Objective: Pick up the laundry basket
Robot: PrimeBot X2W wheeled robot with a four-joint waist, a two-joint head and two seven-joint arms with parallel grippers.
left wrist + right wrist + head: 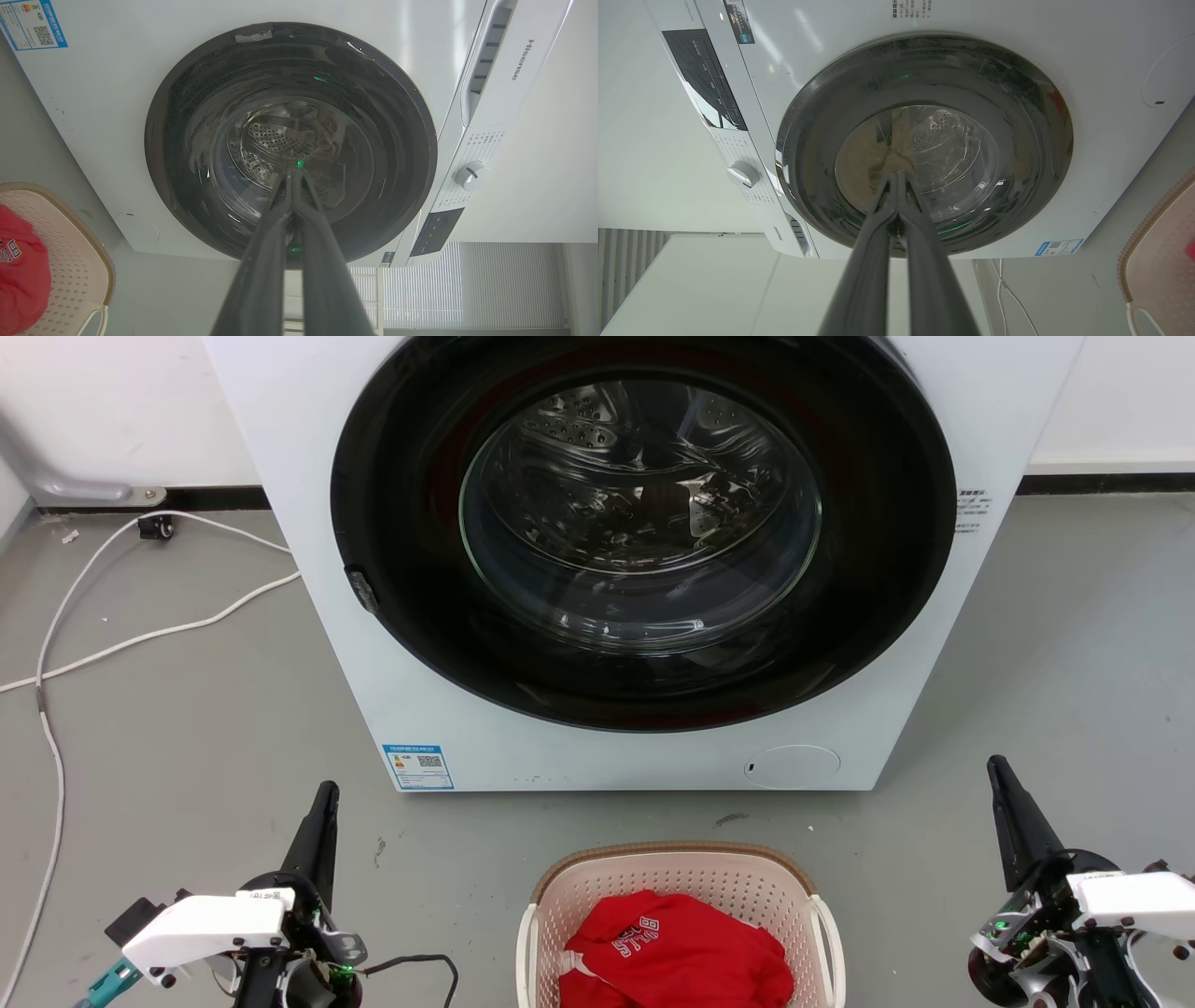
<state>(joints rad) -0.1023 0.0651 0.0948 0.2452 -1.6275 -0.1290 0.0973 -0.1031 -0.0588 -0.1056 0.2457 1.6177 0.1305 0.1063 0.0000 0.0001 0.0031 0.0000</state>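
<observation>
Left tool point(325, 800) and right tool point(999, 775), both pinched closed and empty, hang before the washing machine's point(579, 761) lower corners, seemingly staged to flank the laundry basket point(672, 887) on the floor before its door.

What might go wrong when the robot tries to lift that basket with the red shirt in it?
Both the left end effector and right end effector look shut and sit apart from the pale pink perforated plastic laundry basket; closing in like that might shove it.
Its thin white loop handles seem easy to miss; one-sided lifting may tip out the red cloth shirt.
The white washing machine stands close behind, so a bump is possible.
</observation>
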